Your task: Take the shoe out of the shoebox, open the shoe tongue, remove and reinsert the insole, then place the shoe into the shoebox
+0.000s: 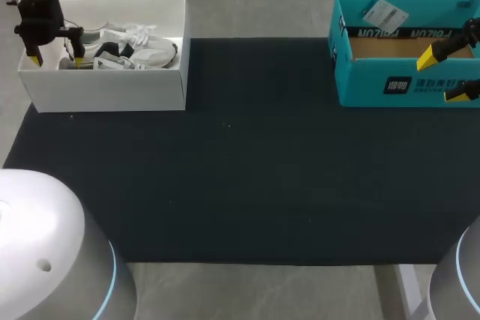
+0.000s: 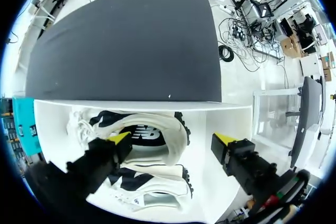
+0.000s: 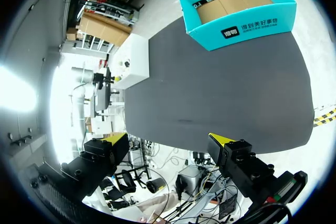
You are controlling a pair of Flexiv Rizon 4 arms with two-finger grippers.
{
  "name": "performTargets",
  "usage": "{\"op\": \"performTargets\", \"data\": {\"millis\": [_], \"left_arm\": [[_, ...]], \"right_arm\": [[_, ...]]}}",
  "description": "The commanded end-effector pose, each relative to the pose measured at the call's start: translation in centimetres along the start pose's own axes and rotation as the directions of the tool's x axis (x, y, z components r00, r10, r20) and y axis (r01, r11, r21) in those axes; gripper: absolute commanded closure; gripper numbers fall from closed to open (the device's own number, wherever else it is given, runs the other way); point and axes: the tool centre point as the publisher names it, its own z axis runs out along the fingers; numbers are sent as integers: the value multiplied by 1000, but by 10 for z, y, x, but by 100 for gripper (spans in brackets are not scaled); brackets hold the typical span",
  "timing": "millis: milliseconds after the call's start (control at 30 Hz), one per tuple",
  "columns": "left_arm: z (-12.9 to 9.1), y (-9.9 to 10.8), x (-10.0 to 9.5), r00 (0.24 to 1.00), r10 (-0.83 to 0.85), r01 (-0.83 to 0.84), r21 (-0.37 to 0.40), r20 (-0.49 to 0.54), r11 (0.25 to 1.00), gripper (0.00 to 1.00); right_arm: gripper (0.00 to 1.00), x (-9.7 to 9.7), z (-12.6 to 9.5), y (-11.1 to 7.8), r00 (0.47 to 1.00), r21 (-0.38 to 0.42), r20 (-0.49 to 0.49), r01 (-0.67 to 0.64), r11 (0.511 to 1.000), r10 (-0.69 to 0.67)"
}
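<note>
Hanging above the shoe (image 2: 155,132), left end effector (image 2: 173,140) gapes empty; right end effector (image 3: 170,139) too.

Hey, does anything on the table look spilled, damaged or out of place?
Nothing stands out. The shoes lie inside the white shoebox, and the teal box sits upright and empty. The left gripper and right gripper are open, holding nothing.

— Right gripper (image 3: 169,138)?
— Fingers stood wide apart, high above the table.
— Ahead of it?
— Teal box (image 3: 239,17) sat open at the far end. White box (image 3: 131,61) stood well apart, against the mat's side.
</note>
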Motion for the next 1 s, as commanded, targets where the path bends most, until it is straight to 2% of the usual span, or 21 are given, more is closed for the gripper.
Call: {"op": "performTargets", "data": {"millis": [33,267,567,767,1000], "left_arm": [[-1,-1,-2,1000,-11,9,-165,-9,986,0],[-6,12,-2,999,-27,22,-131,-39,991,0],[-3,26,3,998,-39,39,-14,-41,999,0],[-2,32,6,999,-10,10,-14,-33,1000,0],[8,26,3,999,-7,6,-11,-40,1000,0]], "right_arm": [[0,0,1,0,1000,-1,2,-2,1000,2],[0,0,1,0,1000,-1,2,-2,1000,2],[0,0,1,0,1000,-1,2,-2,1000,2],[0,0,1,0,1000,-1,2,-2,1000,2],[0,0,1,0,1000,-1,2,-2,1000,2]]}}
